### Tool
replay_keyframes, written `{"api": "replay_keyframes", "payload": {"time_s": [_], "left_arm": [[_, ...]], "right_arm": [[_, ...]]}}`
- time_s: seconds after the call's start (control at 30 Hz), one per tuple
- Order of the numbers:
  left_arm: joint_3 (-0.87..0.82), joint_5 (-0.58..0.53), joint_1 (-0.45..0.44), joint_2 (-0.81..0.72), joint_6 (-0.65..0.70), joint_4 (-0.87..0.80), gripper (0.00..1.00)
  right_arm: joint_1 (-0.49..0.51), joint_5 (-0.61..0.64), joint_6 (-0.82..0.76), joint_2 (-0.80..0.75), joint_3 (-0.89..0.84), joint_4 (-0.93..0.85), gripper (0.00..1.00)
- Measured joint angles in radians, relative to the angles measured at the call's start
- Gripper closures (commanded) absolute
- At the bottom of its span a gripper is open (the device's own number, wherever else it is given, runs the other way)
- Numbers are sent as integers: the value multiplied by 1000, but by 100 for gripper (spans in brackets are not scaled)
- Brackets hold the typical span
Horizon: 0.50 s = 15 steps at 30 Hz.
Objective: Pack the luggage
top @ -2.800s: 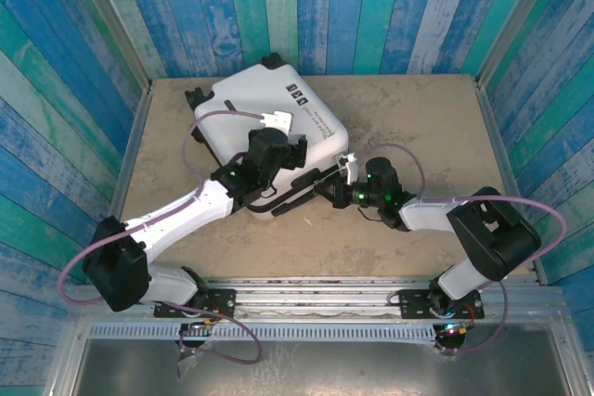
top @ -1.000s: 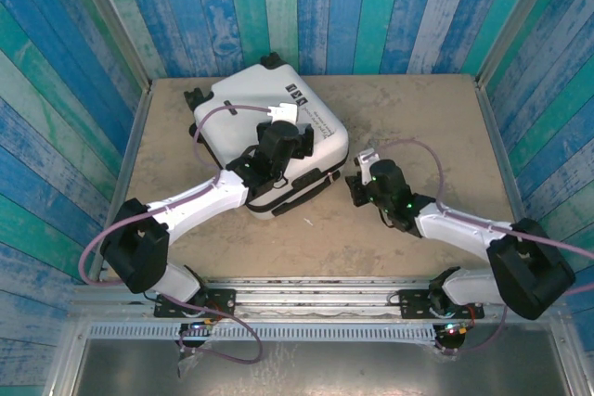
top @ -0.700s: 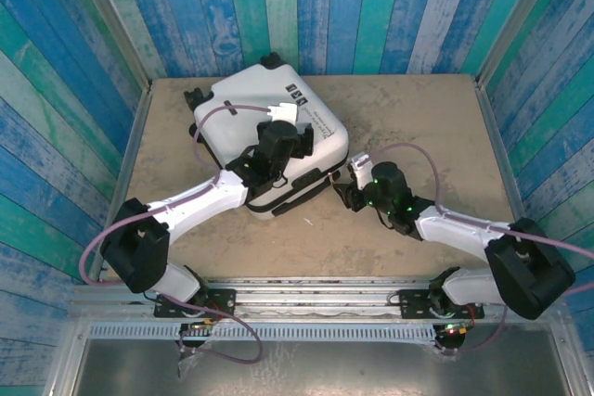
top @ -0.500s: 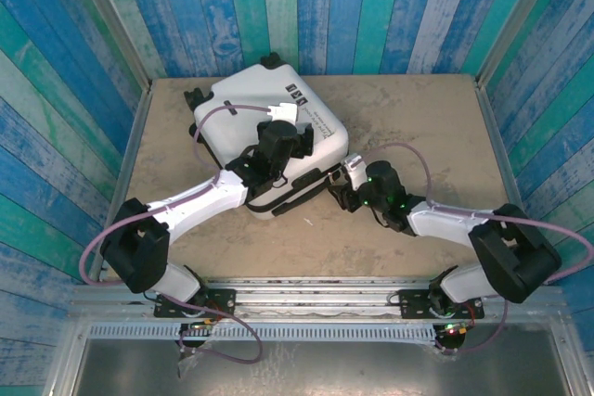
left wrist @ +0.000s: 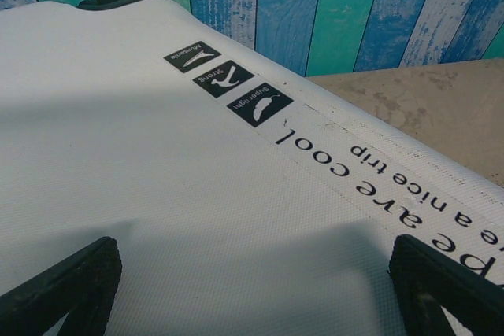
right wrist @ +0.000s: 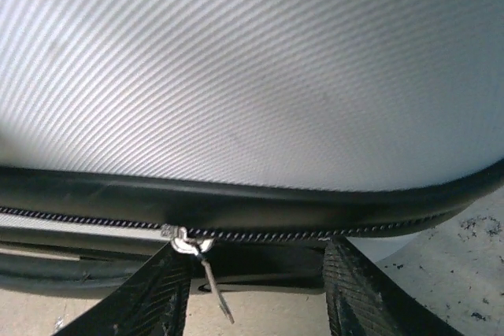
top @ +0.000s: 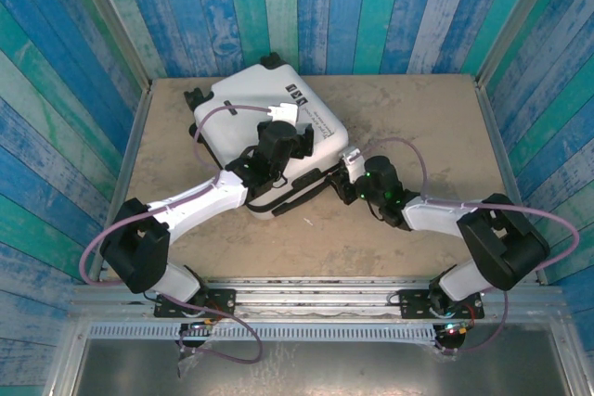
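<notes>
The luggage point(top: 246, 104) is a white hard-shell suitcase lying flat with its lid down at the table's back left, small black labels point(left wrist: 228, 83) on the shell. My left gripper point(top: 283, 141) hovers just above the lid, wide open, its black fingers point(left wrist: 71, 281) far apart with nothing between them. My right gripper point(top: 345, 185) is at the suitcase's near right corner, facing the black zipper trim point(right wrist: 260, 208). Its jaws stand apart. The metal zipper pull point(right wrist: 213, 282) dangles between them, close to the left finger point(right wrist: 150, 297), not pinched.
Bare sand-coloured tabletop point(top: 418, 127) stretches to the right of the suitcase. Painted plank walls point(top: 371, 6) close in the back and sides. A metal rail point(top: 316, 299) with both arm bases runs along the near edge. Black wheels point(top: 195, 97) stick out at the suitcase's far left.
My right gripper has pulled back from the suitcase's corner, then returned to the zipper. The left arm has shifted slightly to the right, and the suitcase has stayed put.
</notes>
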Motion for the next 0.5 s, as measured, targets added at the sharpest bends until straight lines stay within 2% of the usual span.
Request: {"api": "replay_keyframes", "payload": {"time_s": [0.07, 0.3, 0.5], "left_arm": [[-1, 0, 1, 0, 0, 1, 9], [-6, 4, 7, 0, 6, 13, 10], [-11, 5, 9, -1, 8, 21, 10]], "right_arm": [[-3, 7, 0, 3, 3, 0, 74], [-8, -16, -2, 15, 5, -22, 94], [6, -76, 0, 34, 8, -18, 99]]}}
